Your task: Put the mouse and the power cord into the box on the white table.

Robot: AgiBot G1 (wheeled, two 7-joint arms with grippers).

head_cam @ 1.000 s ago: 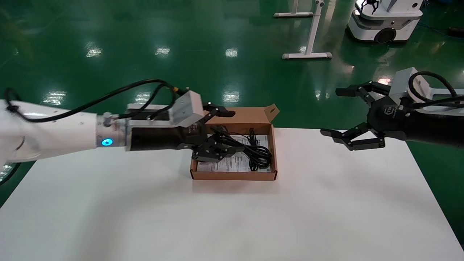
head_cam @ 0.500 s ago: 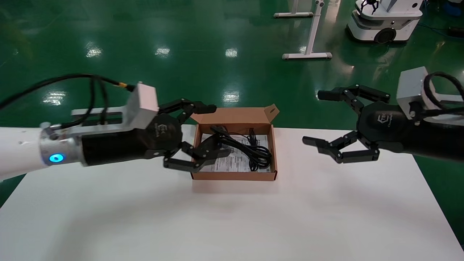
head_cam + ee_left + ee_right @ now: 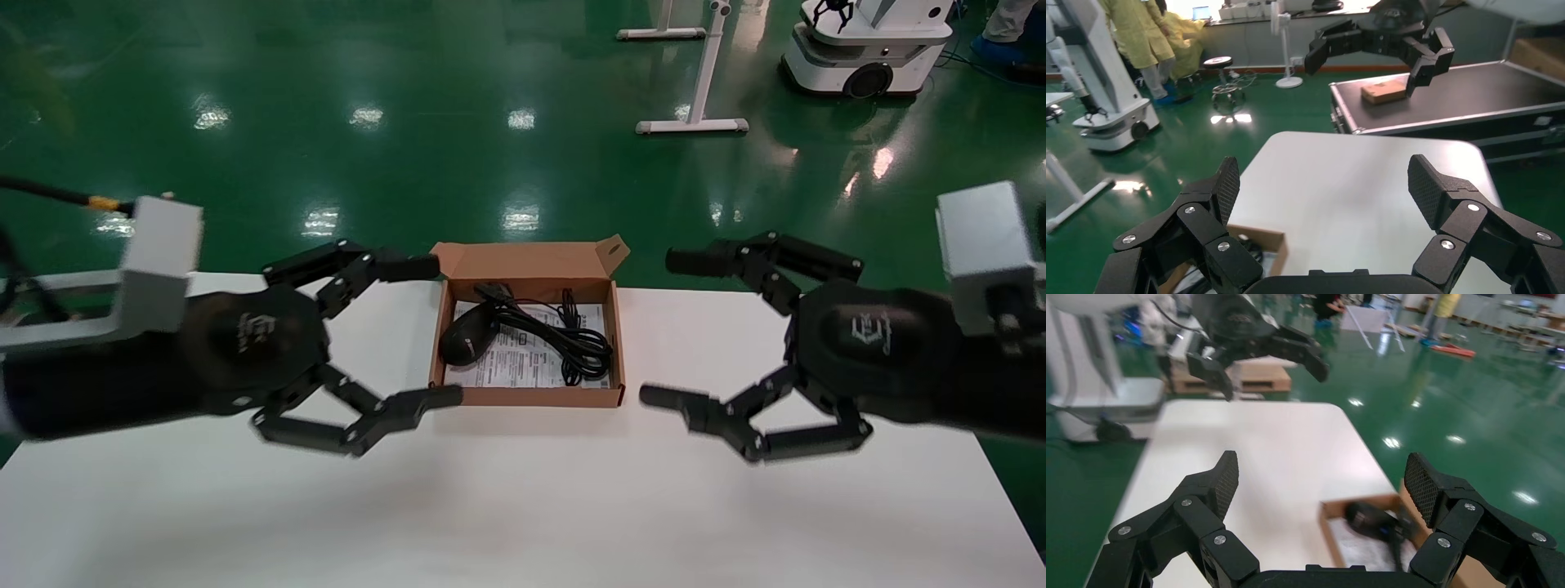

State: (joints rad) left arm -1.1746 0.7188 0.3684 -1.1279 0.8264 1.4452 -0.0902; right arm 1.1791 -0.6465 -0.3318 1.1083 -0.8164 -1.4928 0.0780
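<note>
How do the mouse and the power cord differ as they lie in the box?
The mouse is a compact oval at the box's left side; the power cord sprawls in loose loops from centre to right. The mouse is solid and rounded; the cord is long and thin. Both are black, resting on the printed sheet.

We see bare table (image 3: 523, 506) before the box (image 3: 531, 397), whose open top is reachable from above, while the raised lid flap (image 3: 531, 260) blocks its far side.
</note>
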